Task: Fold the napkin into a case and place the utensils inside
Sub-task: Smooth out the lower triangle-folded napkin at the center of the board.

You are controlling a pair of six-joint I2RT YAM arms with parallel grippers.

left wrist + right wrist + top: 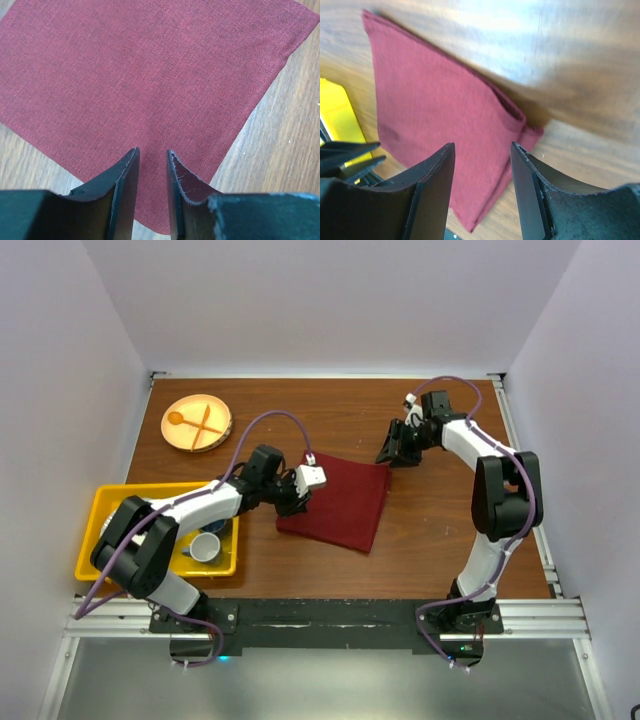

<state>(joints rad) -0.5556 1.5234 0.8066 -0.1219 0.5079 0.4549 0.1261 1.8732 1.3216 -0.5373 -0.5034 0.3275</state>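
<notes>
The maroon napkin (340, 502) lies flat on the wooden table, folded into a rough square with doubled layers showing at its far right corner (520, 122). No narrow case shows in any view. My left gripper (297, 504) is at the napkin's left corner. In the left wrist view its jaws (152, 152) stand a little apart just above the cloth (150, 75), with nothing between them. My right gripper (393, 455) hovers at the far right corner, open (482, 146) over the napkin (435, 115). The utensils are on the round plate.
A round plate (196, 423) with an orange spoon and fork sits at the back left. A yellow bin (100, 510) at the front left holds a cup (207, 547). White walls enclose the table on three sides.
</notes>
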